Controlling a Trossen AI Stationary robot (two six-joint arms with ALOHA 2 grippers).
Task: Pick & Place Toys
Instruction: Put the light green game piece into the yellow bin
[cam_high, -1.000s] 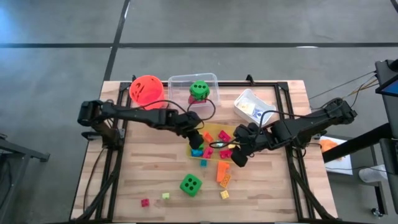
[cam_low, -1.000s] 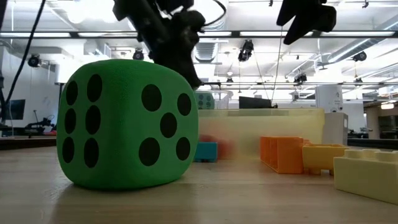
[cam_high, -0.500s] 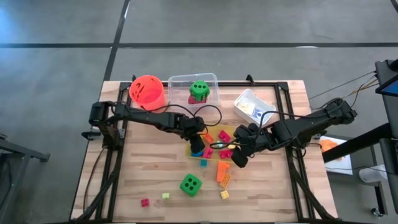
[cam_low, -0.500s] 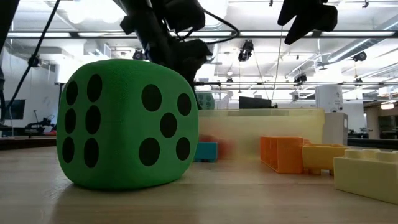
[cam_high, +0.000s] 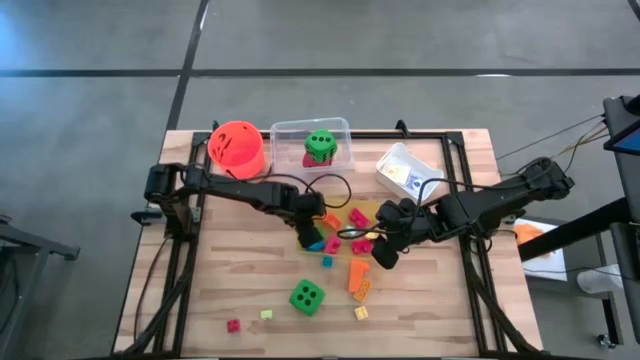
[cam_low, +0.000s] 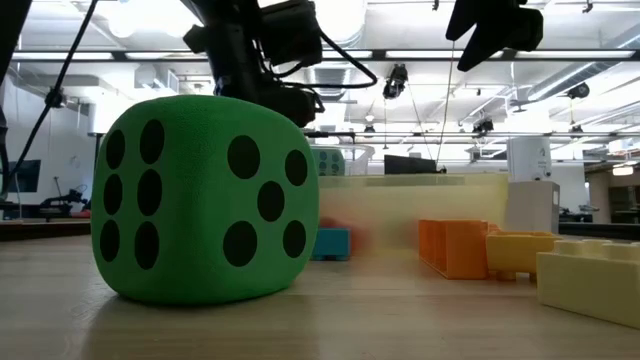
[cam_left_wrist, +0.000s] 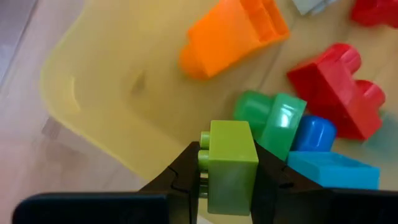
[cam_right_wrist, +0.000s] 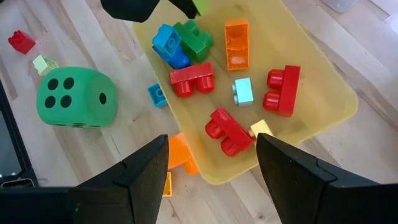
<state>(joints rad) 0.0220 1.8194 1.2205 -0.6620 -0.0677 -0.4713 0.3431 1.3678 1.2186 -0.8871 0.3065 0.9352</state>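
My left gripper (cam_high: 305, 236) is shut on a light-green block (cam_left_wrist: 230, 163) just above the left end of the yellow tray (cam_high: 372, 212). In the tray lie an orange block (cam_left_wrist: 233, 34), a red block (cam_left_wrist: 336, 87), and green (cam_left_wrist: 273, 118) and blue (cam_left_wrist: 329, 171) blocks. My right gripper (cam_high: 384, 255) is open and empty above the tray's near right corner; its wrist view looks down on the tray (cam_right_wrist: 311, 87). A green dotted die (cam_high: 307, 297) rests on the table near the front edge. My left gripper pinches the light-green block by two opposite sides (cam_left_wrist: 252, 165) between its two fingers. The fingers point down from above. The block is lifted clear, over the tray's wall and the green block in it.
An orange bucket (cam_high: 237, 146), a clear tray (cam_high: 290, 132) holding another green die, and a white tray (cam_high: 405, 170) stand at the back. Loose blocks lie on the wood: orange (cam_high: 358, 277), blue (cam_high: 327, 262), yellow (cam_high: 361, 313), pink (cam_high: 233, 325), pale green (cam_high: 266, 316).
My left gripper has gone a little toward the table's near edge and then toward its left edge, ending over the yellow tray's left end. My right gripper has kept still.
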